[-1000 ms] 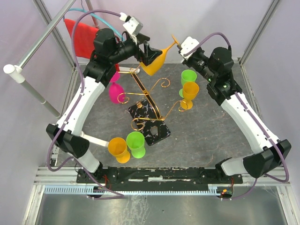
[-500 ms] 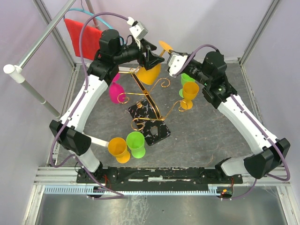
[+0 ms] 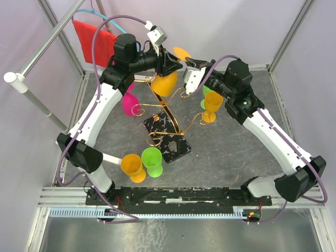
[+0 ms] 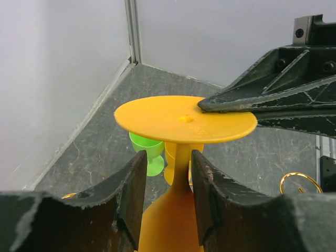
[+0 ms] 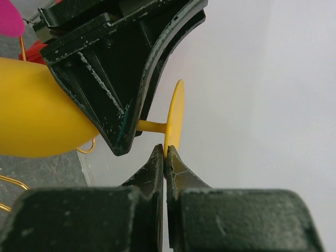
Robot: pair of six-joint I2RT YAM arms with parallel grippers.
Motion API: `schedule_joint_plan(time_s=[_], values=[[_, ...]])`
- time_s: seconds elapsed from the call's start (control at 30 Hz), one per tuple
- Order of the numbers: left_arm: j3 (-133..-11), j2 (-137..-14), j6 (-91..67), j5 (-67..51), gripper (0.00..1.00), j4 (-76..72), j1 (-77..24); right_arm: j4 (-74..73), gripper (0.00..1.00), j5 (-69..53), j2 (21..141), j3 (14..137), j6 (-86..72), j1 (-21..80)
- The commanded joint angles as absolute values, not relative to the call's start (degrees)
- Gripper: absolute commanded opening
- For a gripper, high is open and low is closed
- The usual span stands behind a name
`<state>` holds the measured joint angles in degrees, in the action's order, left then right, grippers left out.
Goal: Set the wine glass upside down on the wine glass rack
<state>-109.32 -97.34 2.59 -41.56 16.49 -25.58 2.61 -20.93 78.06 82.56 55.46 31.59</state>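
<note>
Left gripper (image 4: pixel 168 168) half-open around stem of orange glass (image 4: pixel 178 123), gap on one side, right gripper (image 5: pixel 165 157) pinched shut on foot rim, glass inverted, upper centre of top view, above gold rack (image 3: pixel 176 148).

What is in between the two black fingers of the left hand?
The thin stem of the orange wine glass stands between the left hand's fingers, under its round foot. The left wrist view shows it.

wine glass (image 3: pixel 167 82) above rack (image 3: pixel 167 119), rack on table (image 3: pixel 231 152)
</note>
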Motion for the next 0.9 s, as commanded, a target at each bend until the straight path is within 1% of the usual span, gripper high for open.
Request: schedule_joint_plan(time_s=[0.0, 0.17, 0.33, 0.4, 0.5, 0.63, 0.83, 0.87], values=[[-109.7, -97.7, 2.0, -43.6, 0.43, 16.4, -25.7, 7.6, 0.01, -20.5, 76.3, 82.7, 58.5, 32.1], [-109.9, -97.7, 2.0, -43.6, 0.28, 16.5, -25.8, 7.4, 0.01, -20.2, 76.9, 83.1, 61.4, 32.4], [-109.8, -97.8, 2.2, -43.4, 0.04, 16.6, -25.7, 7.7, 0.01, -19.2, 77.1, 83.4, 62.6, 32.7], [-109.8, -97.8, 2.3, -43.2, 0.03, 16.7, -25.8, 8.2, 0.01, -18.6, 77.2, 83.3, 62.5, 32.7], [-109.7, -97.4, 2.7, -41.6, 0.03, 16.7, -25.7, 9.8, 0.07, -17.2, 76.8, 82.4, 61.8, 32.8], [-110.5, -97.5, 2.0, -38.2, 0.03, 17.3, -25.5, 10.4, 0.20, -16.1, 76.6, 81.3, 61.1, 32.8], [-110.5, -97.7, -3.3, -37.6, 0.03, 14.3, -21.5, 12.7, 0.49, -12.9, 74.9, 78.5, 57.4, 32.8], [-110.2, -97.5, -4.1, -37.7, 0.03, 13.4, -20.7, 13.5, 0.55, -12.4, 74.4, 77.9, 56.2, 32.8]])
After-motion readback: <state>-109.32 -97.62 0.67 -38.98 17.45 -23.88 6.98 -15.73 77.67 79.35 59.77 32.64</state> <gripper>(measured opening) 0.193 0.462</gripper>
